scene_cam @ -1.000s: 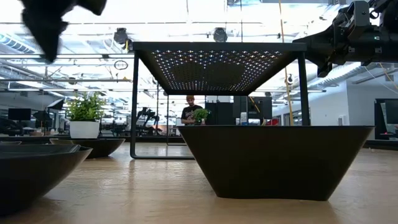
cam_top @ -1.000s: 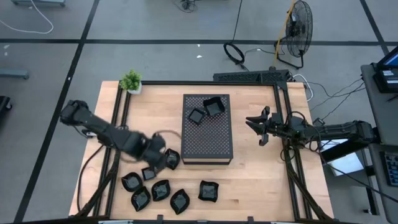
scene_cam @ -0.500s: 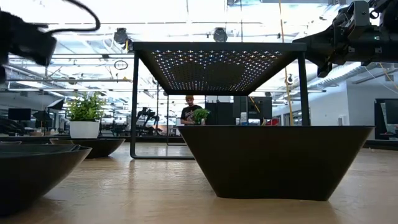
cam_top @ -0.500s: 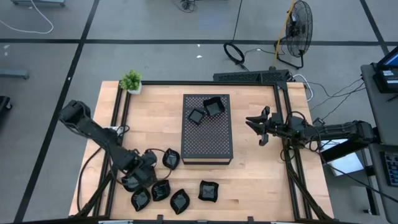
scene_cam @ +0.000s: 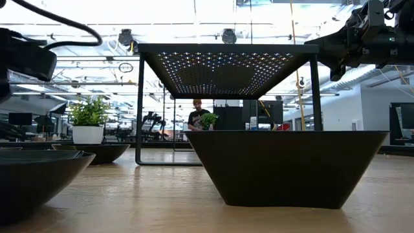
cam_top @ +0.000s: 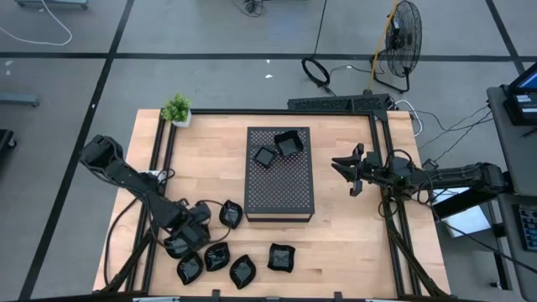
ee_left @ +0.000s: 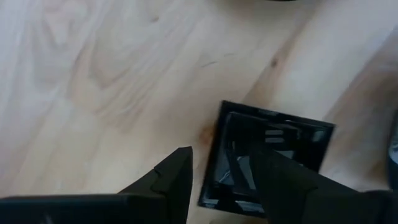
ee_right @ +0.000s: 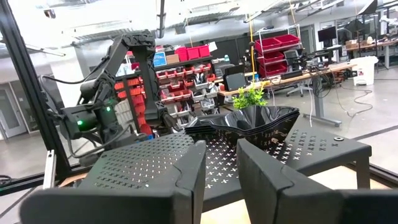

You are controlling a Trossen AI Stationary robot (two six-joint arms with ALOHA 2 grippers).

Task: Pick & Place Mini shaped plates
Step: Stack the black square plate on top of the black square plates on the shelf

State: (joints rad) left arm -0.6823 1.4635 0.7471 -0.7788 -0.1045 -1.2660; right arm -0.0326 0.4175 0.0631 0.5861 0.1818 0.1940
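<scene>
The left gripper (cam_top: 183,237) hangs low over the near-left part of the tabletop (cam_top: 352,243), where the loose mini shaped plates (cam_top: 226,256) are clustered. Its wrist view shows the 2 fingers (ee_left: 174,180) apart and straddling one rim of a square plate (ee_left: 267,158) that lies flat on the wood; the finger spacing suits pinching that thin wall, so this looks like the approach to a pick, with nothing lifted yet.

The right gripper (cam_top: 351,170) waits in the air off the right side of the perforated box (cam_top: 279,180), well apart from every plate. Its fingers (ee_right: 186,168) stand slightly apart with nothing between them, parked there probably to leave the box top free for the left arm.

In the high view I count 2 plates on the far end of the box top: a small square one (cam_top: 265,156) just beside a larger wavy-rimmed one (cam_top: 288,143). On the tabletop I make out about 6: 1 near the box's near-left corner (cam_top: 232,214), 1 partly under the left gripper, and 4 along the near edge. Some may be stacked, so the true total could be higher. There is 1 potted plant (cam_top: 177,109) at the far-left corner.
</scene>
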